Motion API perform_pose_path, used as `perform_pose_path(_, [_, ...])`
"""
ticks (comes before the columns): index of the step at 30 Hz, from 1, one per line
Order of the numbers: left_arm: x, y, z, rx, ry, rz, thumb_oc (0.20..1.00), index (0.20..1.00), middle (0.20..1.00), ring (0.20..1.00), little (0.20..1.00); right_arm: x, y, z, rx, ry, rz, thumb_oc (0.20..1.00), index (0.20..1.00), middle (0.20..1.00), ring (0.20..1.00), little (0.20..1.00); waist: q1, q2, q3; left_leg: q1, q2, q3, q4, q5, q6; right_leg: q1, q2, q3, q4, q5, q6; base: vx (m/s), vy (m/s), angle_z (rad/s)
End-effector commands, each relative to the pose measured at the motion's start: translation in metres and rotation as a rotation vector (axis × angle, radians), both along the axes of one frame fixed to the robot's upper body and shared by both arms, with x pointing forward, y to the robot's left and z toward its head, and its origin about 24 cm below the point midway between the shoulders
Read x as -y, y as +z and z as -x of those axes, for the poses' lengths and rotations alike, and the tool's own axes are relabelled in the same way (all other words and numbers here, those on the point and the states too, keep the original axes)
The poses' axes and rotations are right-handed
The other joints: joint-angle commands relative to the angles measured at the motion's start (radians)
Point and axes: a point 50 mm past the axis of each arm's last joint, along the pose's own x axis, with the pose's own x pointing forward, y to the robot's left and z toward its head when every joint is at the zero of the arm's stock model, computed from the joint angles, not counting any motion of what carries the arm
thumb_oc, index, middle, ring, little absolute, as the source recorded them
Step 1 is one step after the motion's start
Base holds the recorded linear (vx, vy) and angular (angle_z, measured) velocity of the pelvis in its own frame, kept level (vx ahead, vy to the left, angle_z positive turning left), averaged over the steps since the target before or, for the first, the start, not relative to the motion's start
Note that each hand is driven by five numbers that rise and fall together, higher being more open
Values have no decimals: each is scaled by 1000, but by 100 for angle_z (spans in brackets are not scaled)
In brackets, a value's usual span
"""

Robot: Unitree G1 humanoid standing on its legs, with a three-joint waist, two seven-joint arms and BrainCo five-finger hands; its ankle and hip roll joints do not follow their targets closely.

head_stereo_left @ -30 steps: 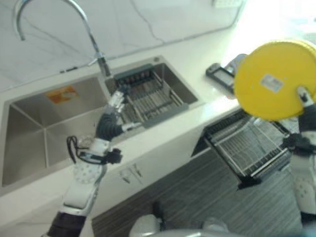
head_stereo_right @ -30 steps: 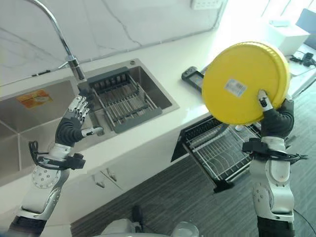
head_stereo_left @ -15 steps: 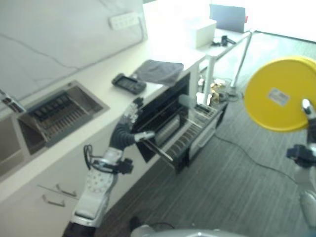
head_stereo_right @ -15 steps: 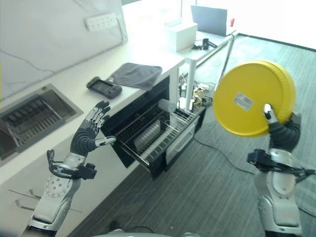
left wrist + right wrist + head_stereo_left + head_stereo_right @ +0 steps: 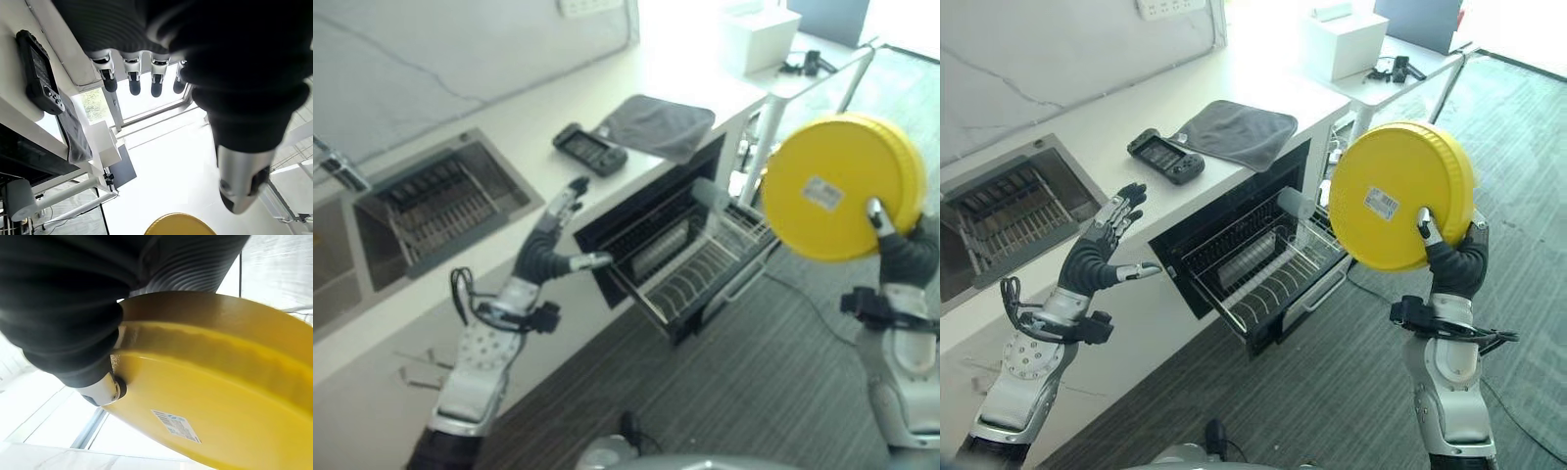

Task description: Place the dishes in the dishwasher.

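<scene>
Right eye view showed the right hand [image 5: 1449,257] pinching the yellow plate [image 5: 1400,196] on edge at its lower right, ready for the rack [image 5: 1258,266]. Left hand [image 5: 1102,250] was spread wide, holding nothing.

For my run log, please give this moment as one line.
right hand: holds yellow plate raised | left hand: open, empty, at counter edge | dishwasher rack: pulled out | plate: not yet in rack

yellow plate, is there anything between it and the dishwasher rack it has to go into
Nothing visible blocks the way. The yellow plate is held up in the right hand, above and to the right of the pulled-out dishwasher rack. The left hand hovers open by the counter edge, left of the rack and out of the path.
</scene>
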Motion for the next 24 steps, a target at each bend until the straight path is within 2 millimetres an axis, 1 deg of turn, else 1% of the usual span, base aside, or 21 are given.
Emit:
perform_pose_path(1, [5, 8, 3, 91, -14, -46, 1000, 1000, 1000, 1000, 1000, -4, 51, 1, 280, 62, 52, 200, 200, 200, 200, 200, 27, 15, -50, -12, -16, -98, 0, -52, -12, -97, 42, -9, 208, -44, 32, 258, 318, -23])
perform_pose_path(2, [4, 7, 5, 99, -8, -63, 1000, 1000, 1000, 1000, 1000, -11, 50, -2, 276, 96, 68, 200, 200, 200, 200, 200, 39, 21, -43, -7, -20, -116, 0, -53, 9, -153, 24, 1, 397, 13, 41, 246, 257, -43])
perform_pose_path(3, [4, 8, 5, 105, -20, -76, 1000, 1000, 1000, 1000, 1000, -15, 48, -4, 270, 107, 76, 200, 200, 200, 200, 200, 37, 26, -40, -2, -19, -136, 0, -58, 19, -208, 24, 36, 483, 29, 37, 213, 154, -40])
perform_pose_path(4, [5, 9, 4, 112, -25, -93, 1000, 1000, 1000, 1000, 1000, -15, 47, -5, 264, 114, 75, 200, 200, 200, 200, 200, 38, 23, -40, -1, -20, -146, 0, -62, 19, -229, 17, 46, 475, 25, 32, 155, -20, -21])
perform_pose_path(5, [5, 10, 3, 117, -28, -106, 1000, 1000, 1000, 1000, 1000, -16, 46, -6, 261, 119, 73, 200, 200, 200, 200, 200, 38, 20, -41, -1, -20, -155, 0, -64, 17, -231, 12, 44, 450, 20, 27, 140, -138, 7])
perform_pose_path(7, [6, 14, 2, 139, -36, -135, 1000, 1000, 1000, 1000, 1000, -14, 45, -5, 262, 135, 68, 200, 200, 200, 200, 200, 36, 12, -40, 7, -9, -184, 0, -74, -2, -216, -20, 40, 295, 10, 18, 177, -288, 16])
perform_pose_path(8, [6, 18, 2, 154, -42, -144, 1000, 1000, 1000, 1000, 1000, -11, 44, -4, 266, 142, 62, 200, 200, 200, 200, 200, 26, 9, -38, 17, 6, -194, 0, -90, -17, -201, -50, 53, 175, 31, 26, 178, -328, 12])
perform_pose_path(9, [6, 19, 3, 161, -45, -146, 1000, 1000, 1000, 1000, 1000, -10, 44, -3, 268, 144, 61, 200, 200, 200, 200, 200, 22, 8, -37, 21, 11, -195, 0, -95, -22, -197, -62, 60, 141, 46, 33, 201, -364, 15])
perform_pose_path(10, [7, 21, 5, 180, -47, -155, 1000, 1000, 1000, 1000, 1000, -9, 44, -1, 270, 150, 60, 200, 200, 200, 200, 200, 9, 4, -35, 31, 20, -199, 0, -106, -32, -192, -83, 84, 74, 91, 48, 187, -394, 23])
perform_pose_path(11, [8, 23, 5, 191, -54, -157, 1000, 1000, 1000, 1000, 1000, -9, 44, 0, 273, 152, 57, 200, 200, 200, 200, 200, -14, 3, -30, 40, 33, -214, 0, -106, -39, -207, -98, 151, 17, 150, 59, 193, -401, 32])
perform_pose_path(12, [8, 23, 5, 194, -56, -157, 1000, 1000, 1000, 1000, 1000, -9, 44, 0, 273, 153, 56, 200, 200, 200, 200, 200, -23, 4, -29, 45, 39, -221, 0, -110, -41, -214, -99, 177, 8, 159, 63, 223, -445, 52])
perform_pose_path(13, [10, 24, 4, 196, -72, -163, 1000, 1000, 1000, 1000, 1000, -10, 43, 0, 271, 141, 55, 200, 200, 200, 200, 200, -45, 6, -23, 62, 56, -244, 0, -124, -43, -244, -93, 241, 2, 171, 70, 230, -430, 74])
perform_pose_path(15, [11, 26, 4, 199, -83, -158, 1000, 1000, 1000, 1000, 1000, -10, 43, 1, 272, 132, 49, 200, 200, 200, 200, 200, -63, 6, -19, 75, 83, -268, 0, -137, -49, -271, -100, 274, -3, 179, 83, 207, -524, 100])
perform_pose_path(16, [8, 27, 4, 185, -86, -127, 1000, 1000, 1000, 1000, 1000, -9, 43, 2, 278, 148, 41, 200, 200, 200, 200, 200, -56, -4, -25, 68, 116, -261, 0, -137, -67, -248, -98, 242, -20, 162, 94, 109, -405, 95])
perform_pose_path(17, [8, 27, 4, 185, -86, -127, 1000, 1000, 1000, 1000, 1000, -9, 43, 2, 278, 148, 41, 200, 200, 200, 200, 200, -56, -4, -25, 68, 116, -261, 0, -137, -67, -248, -98, 242, -20, 162, 94, 105, -544, 92])
perform_pose_path(18, [8, 22, 4, 149, -99, -101, 1000, 1000, 1000, 1000, 1000, -10, 42, -1, 245, 111, 82, 200, 200, 200, 200, 200, -54, -4, -35, 65, 166, -237, 0, -113, -96, -231, -88, 211, -31, 144, 101, 31, -388, 53])
perform_pose_path(19, [10, 23, 5, 139, -112, -33, 1000, 1000, 1000, 1000, 1000, -14, 47, -9, 230, 117, 115, 200, 200, 200, 200, 200, -49, 1, -38, 66, 208, -205, 0, -92, -119, -229, -78, 182, -31, 124, 93, 41, -475, 53])
perform_pose_path(21, [3, 17, 9, 108, -115, 28, 1000, 1000, 1000, 1000, 1000, -9, 45, -4, 206, 121, 161, 200, 200, 200, 200, 200, -55, 10, -49, 55, 248, -166, 0, -61, -140, -215, -64, 156, -31, 118, 76, 42, -252, 32])
perform_pose_path(22, [2, 15, 11, 108, -119, 29, 1000, 1000, 1000, 1000, 1000, -4, 43, 1, 201, 124, 172, 200, 200, 200, 200, 200, -63, 15, -50, 55, 262, -125, 0, -52, -145, -198, -59, 133, -31, 104, 75, 27, -171, 20])
perform_pose_path(23, [4, 14, 10, 95, -143, 47, 1000, 1000, 1000, 1000, 1000, 0, 45, 4, 201, 92, 207, 200, 200, 200, 200, 200, -76, 20, -43, 54, 273, -64, 0, -32, -152, -180, -60, 91, -31, 99, 74, -17, -111, 33])
perform_pose_path(24, [3, 14, 9, 87, -162, 64, 1000, 1000, 1000, 1000, 1000, 2, 44, 7, 206, 72, 221, 200, 200, 200, 200, 200, -85, 24, -40, 50, 278, -28, 0, -21, -158, -172, -63, 60, -31, 99, 75, -94, -99, 70])
